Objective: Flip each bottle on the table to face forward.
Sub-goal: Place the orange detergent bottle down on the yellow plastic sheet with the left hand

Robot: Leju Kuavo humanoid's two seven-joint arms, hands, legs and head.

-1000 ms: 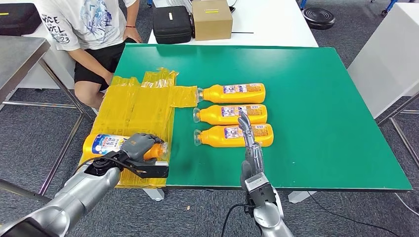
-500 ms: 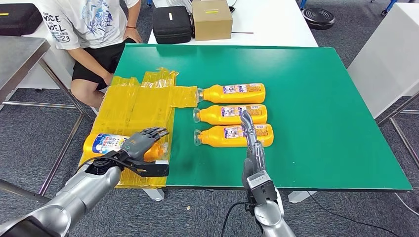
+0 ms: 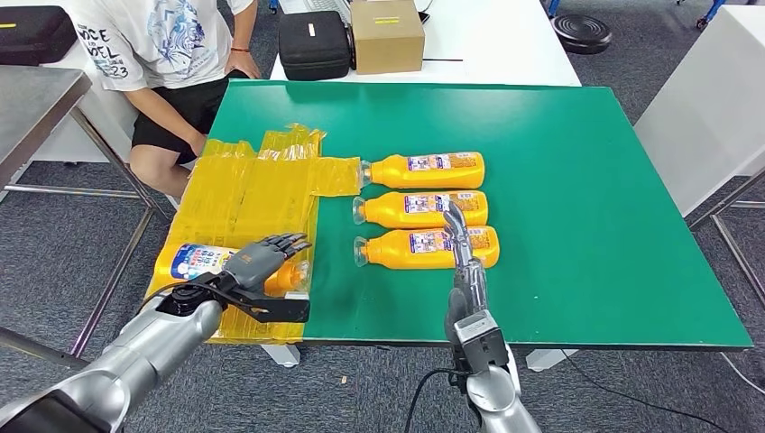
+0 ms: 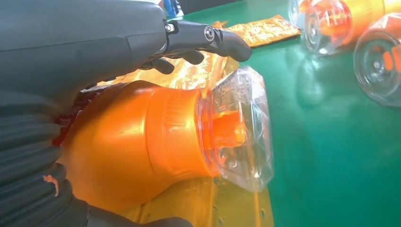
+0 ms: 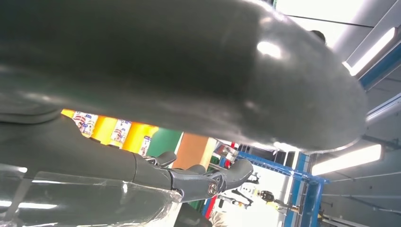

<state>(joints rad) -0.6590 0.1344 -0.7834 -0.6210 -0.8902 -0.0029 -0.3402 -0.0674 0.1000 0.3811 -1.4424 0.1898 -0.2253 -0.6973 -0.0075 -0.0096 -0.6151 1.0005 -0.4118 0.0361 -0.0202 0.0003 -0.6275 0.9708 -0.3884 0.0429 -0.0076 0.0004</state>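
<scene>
Since a second earlier, left hand had opened, fingers spread above the orange plastic bottle with clear cap lying at the green counter's near-left edge. Right hand hovered flat, holding nothing. Regrasp mid-body before rolling, probably.

seated person, cardboard box, black case

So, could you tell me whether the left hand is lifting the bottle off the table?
No, the bottle lies on the yellow plastic sheet, with the left hand open above it.
</scene>
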